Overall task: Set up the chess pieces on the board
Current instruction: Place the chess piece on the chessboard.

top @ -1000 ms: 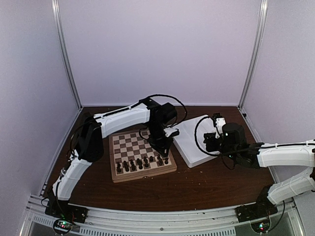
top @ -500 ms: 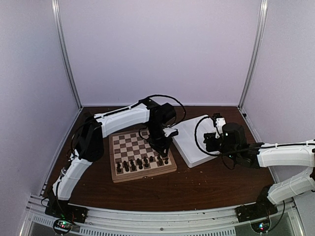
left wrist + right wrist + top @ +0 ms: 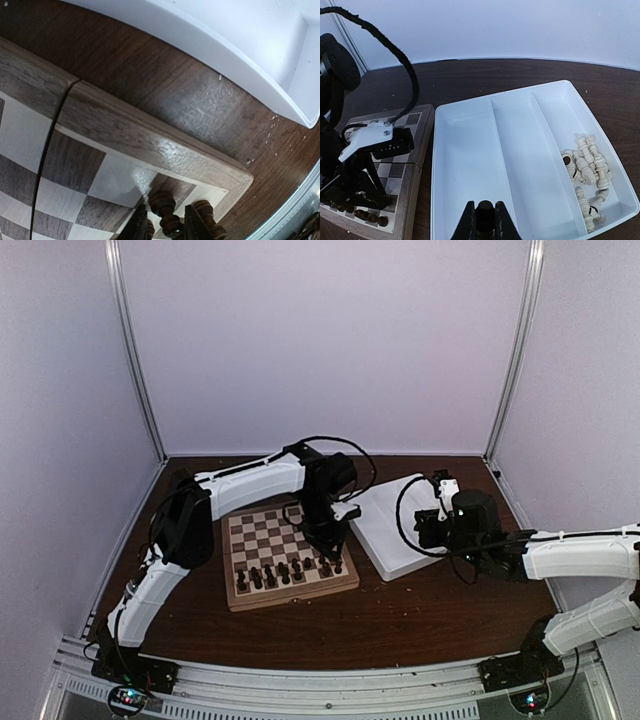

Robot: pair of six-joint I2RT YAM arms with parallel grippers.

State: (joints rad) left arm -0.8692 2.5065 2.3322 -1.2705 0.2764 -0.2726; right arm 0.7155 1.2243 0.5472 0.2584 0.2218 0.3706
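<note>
Standing over the near right corner of the board [image 3: 290, 592], the left gripper [image 3: 165, 227] has slightly parted jaws on either side of one dark piece [image 3: 165, 210]; whether they grip it cannot be told. The remaining chess pieces [image 3: 285, 572] stand in rows along the board's near edge. The right gripper [image 3: 484, 220] is closed and hangs over the near edge of the white tray [image 3: 465, 150] on the desk [image 3: 400, 620]. Cream pieces [image 3: 587, 167] lie in one end compartment.

white-shelled left arm [image 3: 250, 483], right arm [image 3: 580, 556], black joints, looping black cables, black left gripper [image 3: 166, 219], right gripper [image 3: 485, 209]
</note>
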